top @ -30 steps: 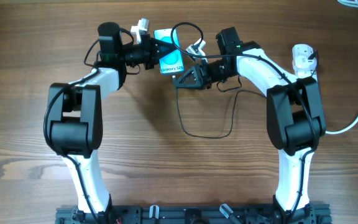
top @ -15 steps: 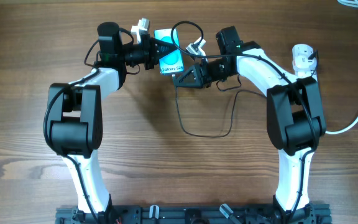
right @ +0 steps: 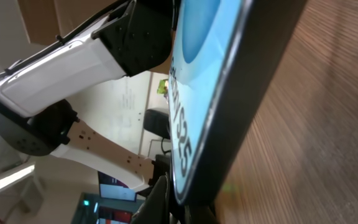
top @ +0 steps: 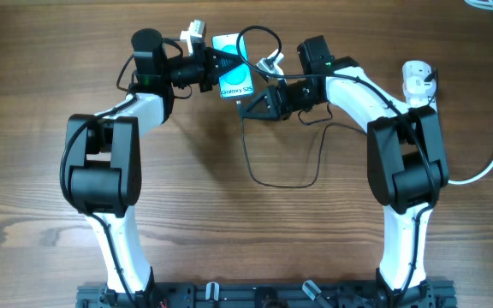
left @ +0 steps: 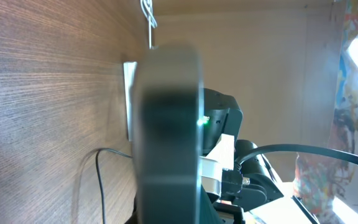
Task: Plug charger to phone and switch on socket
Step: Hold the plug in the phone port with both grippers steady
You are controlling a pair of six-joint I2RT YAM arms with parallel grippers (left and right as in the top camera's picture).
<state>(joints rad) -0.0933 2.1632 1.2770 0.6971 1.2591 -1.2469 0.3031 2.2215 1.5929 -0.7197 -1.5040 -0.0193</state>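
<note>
change vs a second ago: phone and left tool now sit a touch further from the arm bases; the phone's tilt looks slightly steeper; right arm, cable loop and socket read as unmoved
left tool: closed on the phone, clamped at the long edge nearest the left arm; on my left wrist feed the phone is a blurred dark slab seen edge-on, mid-frame
right tool: closed, tip just beside the phone's lower end, the end with the dark text; the charger cable comes out right at that tip, so I read it as gripping the charger's plug end; I can't make out the plug tip itself
phone: held off flat, turquoise screen toward the overhead camera; on the right wrist feed it fills the frame, with the screen and its text up close and the dark rim toward the wood
plug vs port: I can't tell from any feed whether the tip is seated in the phone
charger: slack loop lying on the tabletop between the two arms, then climbing back toward the right arm
socket: far right, just behind the right arm's shoulder, well apart from the phone; its white cord curves away along the right edge; switch position unreadable from here
</note>
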